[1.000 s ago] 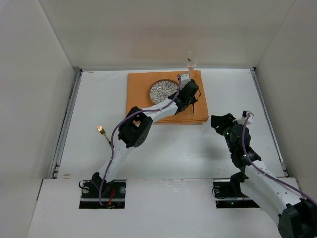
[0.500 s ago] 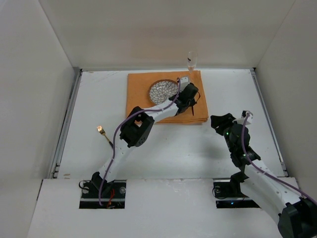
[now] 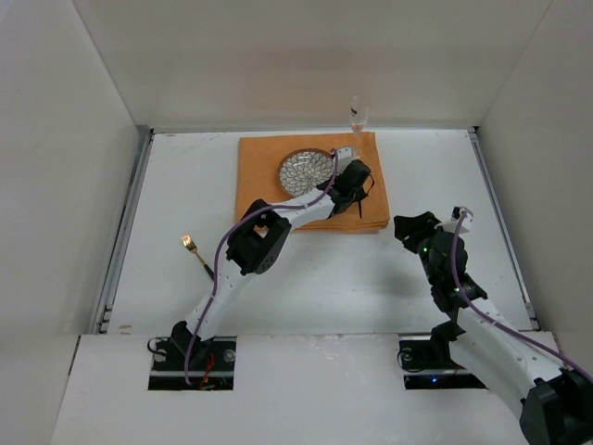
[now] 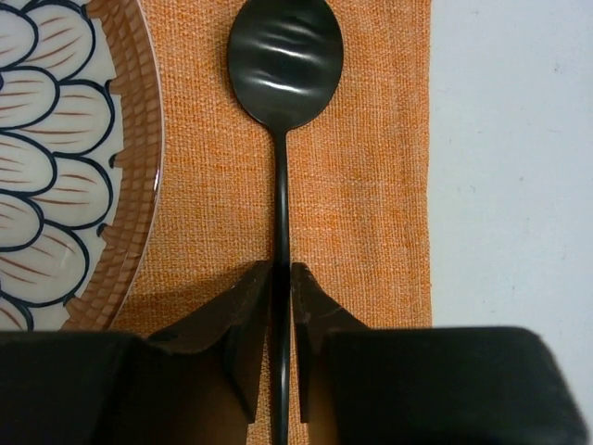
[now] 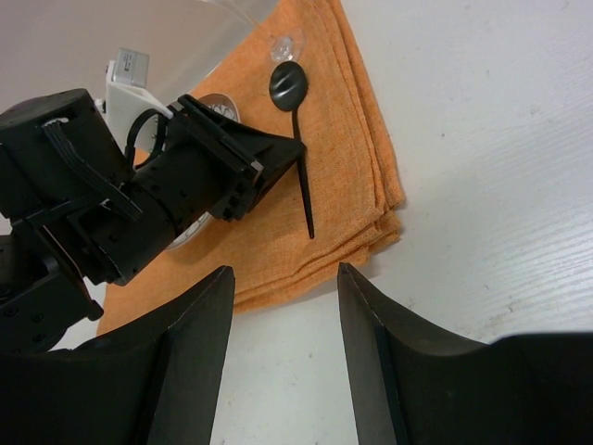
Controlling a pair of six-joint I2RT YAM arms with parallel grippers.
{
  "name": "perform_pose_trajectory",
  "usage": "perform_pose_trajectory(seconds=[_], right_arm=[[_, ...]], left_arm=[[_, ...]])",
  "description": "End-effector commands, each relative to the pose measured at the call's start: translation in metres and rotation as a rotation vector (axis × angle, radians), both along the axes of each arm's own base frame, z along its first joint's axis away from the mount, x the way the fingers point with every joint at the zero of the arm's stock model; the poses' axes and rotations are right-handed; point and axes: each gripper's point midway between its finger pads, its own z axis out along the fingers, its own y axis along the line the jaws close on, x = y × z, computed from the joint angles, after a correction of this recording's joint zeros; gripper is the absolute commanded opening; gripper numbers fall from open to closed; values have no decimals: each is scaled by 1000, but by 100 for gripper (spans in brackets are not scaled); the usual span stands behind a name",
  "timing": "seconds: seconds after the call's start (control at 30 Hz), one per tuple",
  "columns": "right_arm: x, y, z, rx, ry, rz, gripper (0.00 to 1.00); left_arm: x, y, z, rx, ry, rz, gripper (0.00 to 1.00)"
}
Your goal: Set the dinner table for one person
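The dinner table (image 3: 371, 278) is the large white surface. An orange placemat (image 3: 264, 185) lies at its far middle with a patterned plate (image 3: 301, 170) on it. My left gripper (image 3: 357, 185) is over the mat's right part, slightly open around the thin handle of a black spoon (image 4: 281, 185). The spoon lies along the mat (image 4: 371, 185), right of the plate (image 4: 56, 158), bowl pointing away. My right gripper (image 5: 283, 269) is open and empty over bare table, near the mat's near right corner. It sees the spoon (image 5: 301, 176) and the left gripper (image 5: 278, 153).
A clear glass (image 3: 359, 111) stands at the mat's far right corner. A gold fork (image 3: 195, 250) lies on the table at the left, beside the left arm. White walls enclose the table on three sides.
My left gripper has come down to the mat with the spoon. The right arm has not moved.
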Motion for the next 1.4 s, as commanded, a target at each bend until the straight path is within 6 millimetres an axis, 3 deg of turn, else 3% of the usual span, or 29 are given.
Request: perform_pose_trajectory(seconds=[0.0, 0.13, 0.3, 0.5, 0.63, 0.77, 0.9, 1.17, 1.27, 1.37], right_arm=[[4, 0, 12, 16, -44, -7, 54], [5, 0, 11, 15, -42, -8, 54], [4, -1, 13, 18, -51, -11, 54], [4, -1, 10, 20, -39, -14, 54], [4, 0, 10, 24, -45, -11, 50], [6, 1, 8, 18, -36, -6, 32], [10, 13, 2, 0, -9, 29, 19], [8, 20, 7, -4, -27, 54, 21], [8, 21, 9, -1, -32, 58, 22], [8, 23, 7, -6, -25, 67, 22]], left_arm=[[7, -7, 27, -51, -37, -2, 16], [5, -6, 40, -67, -52, -2, 29], [-5, -10, 69, -89, -95, -32, 36], [-24, -4, 130, -109, -202, -82, 40], [-43, 22, 167, -89, -268, -96, 40], [-63, 75, 172, -62, -280, -40, 40], [-91, 156, 150, 47, -242, 83, 40], [-174, 337, 69, 262, 34, 377, 49], [-209, 386, 42, 314, 142, 470, 51], [-236, 416, 25, 352, 211, 526, 51]])
